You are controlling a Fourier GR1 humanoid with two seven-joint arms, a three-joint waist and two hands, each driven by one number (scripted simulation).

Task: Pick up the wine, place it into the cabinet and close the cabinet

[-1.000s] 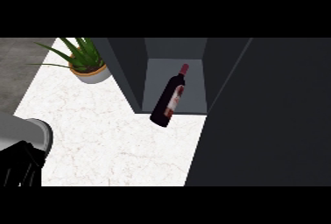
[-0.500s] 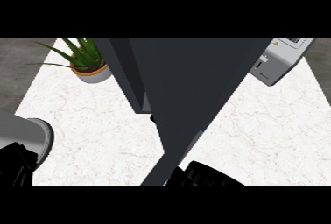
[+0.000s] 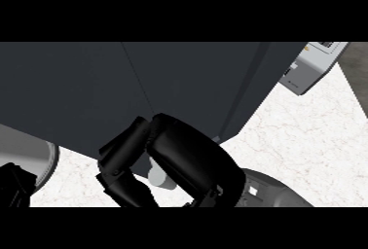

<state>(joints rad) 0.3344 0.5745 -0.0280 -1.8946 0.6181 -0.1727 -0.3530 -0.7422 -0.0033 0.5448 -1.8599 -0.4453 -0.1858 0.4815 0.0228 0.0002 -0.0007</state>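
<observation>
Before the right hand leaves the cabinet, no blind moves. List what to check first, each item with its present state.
1. The wine in view: not seen anywhere; cannot tell where it is.
2. The cabinet front shut: dark panels meet at a seam; whether they are flush, cannot tell.
3. The right hand at the cabinet's lower edge: ok.
4. The left hand apart from the cabinet, at the view's lower left: ok.
5. The grey appliance clear of both hands: ok.

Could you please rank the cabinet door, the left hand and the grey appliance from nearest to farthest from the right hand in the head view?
1. Cabinet door, just above the right hand, overlapping it in view.
2. Left hand, at the lower left edge.
3. Grey appliance, in the upper right corner.
</observation>
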